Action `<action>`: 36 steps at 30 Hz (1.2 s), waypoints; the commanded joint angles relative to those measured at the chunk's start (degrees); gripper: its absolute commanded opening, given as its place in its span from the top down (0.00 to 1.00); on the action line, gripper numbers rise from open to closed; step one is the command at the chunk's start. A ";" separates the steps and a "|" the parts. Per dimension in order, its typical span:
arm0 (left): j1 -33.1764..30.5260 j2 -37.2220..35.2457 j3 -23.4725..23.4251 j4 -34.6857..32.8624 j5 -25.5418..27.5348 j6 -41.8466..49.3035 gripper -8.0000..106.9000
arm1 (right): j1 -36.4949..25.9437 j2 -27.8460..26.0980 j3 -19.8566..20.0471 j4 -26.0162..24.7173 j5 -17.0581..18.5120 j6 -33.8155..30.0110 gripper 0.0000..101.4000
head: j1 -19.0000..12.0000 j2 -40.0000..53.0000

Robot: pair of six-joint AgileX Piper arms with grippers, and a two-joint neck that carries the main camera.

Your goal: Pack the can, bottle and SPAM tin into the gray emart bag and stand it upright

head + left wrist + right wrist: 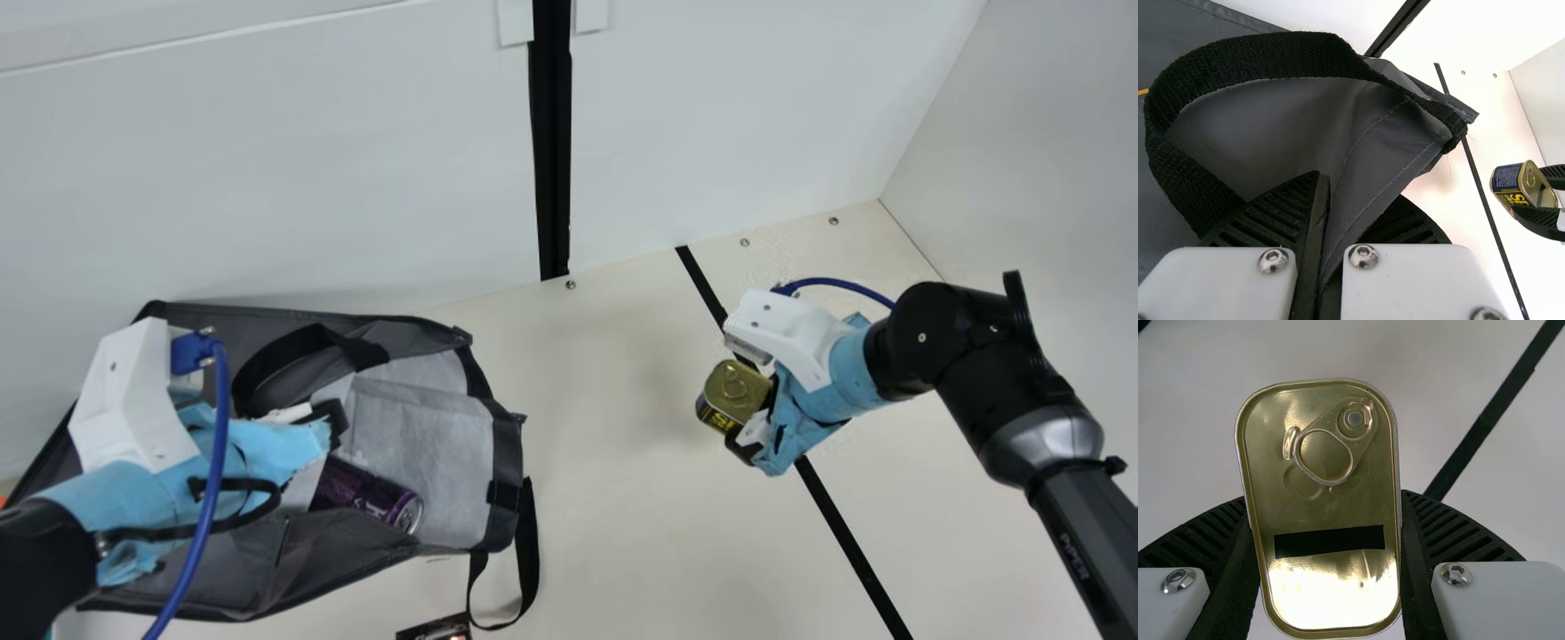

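Where the tin point(731, 391) sits: clamped in the right gripper point(756, 404).
Can point(366, 493): in the bag point(436, 458), near the left gripper point(333, 422), which pinches bag fabric.

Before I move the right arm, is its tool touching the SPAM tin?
Touching. The right wrist view shows the SPAM tin held in the right tool, one finger against each long side.

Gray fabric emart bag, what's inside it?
A purple metal can lies in the bag, silver end showing. The blue-wrapped left gripper hides part of the interior; whether anything else is there, I can't tell.
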 commanded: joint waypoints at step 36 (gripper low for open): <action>0.00 0.00 0.00 0.00 0.00 0.00 1.00 | 19.48 -1.80 -0.92 4.85 2.14 0.34 1.00 | -1.30 -0.05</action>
